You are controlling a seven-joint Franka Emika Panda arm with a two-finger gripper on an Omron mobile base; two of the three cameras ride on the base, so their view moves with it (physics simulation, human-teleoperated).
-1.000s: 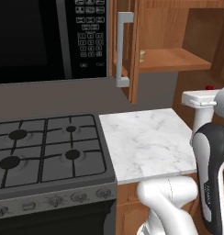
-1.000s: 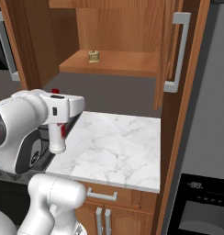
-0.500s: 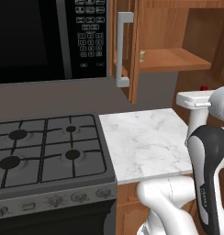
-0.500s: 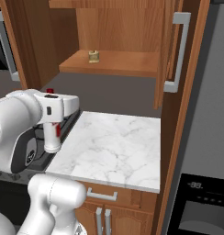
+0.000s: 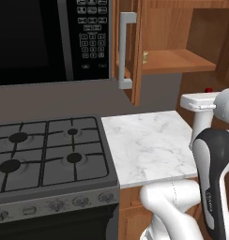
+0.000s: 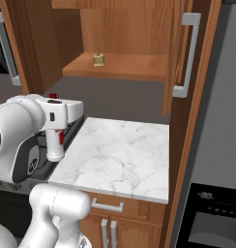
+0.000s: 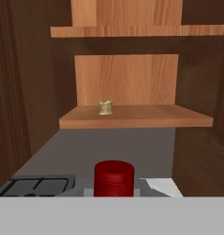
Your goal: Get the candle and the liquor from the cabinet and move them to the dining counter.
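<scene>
Moved: arm swung left | pincer (image 6: pixel 55 138) pinching one liquor (image 6: pixel 55 145) | one candle (image 6: pixel 98 59) on cabinet (image 6: pixel 120 68) shelf

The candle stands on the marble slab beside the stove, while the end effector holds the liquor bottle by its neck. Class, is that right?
Not quite. The candle stands on the wooden shelf inside the open cabinet, not on the marble slab; the right base view shows it plainly. The rest holds: the end effector grips the liquor near its red cap.
</scene>
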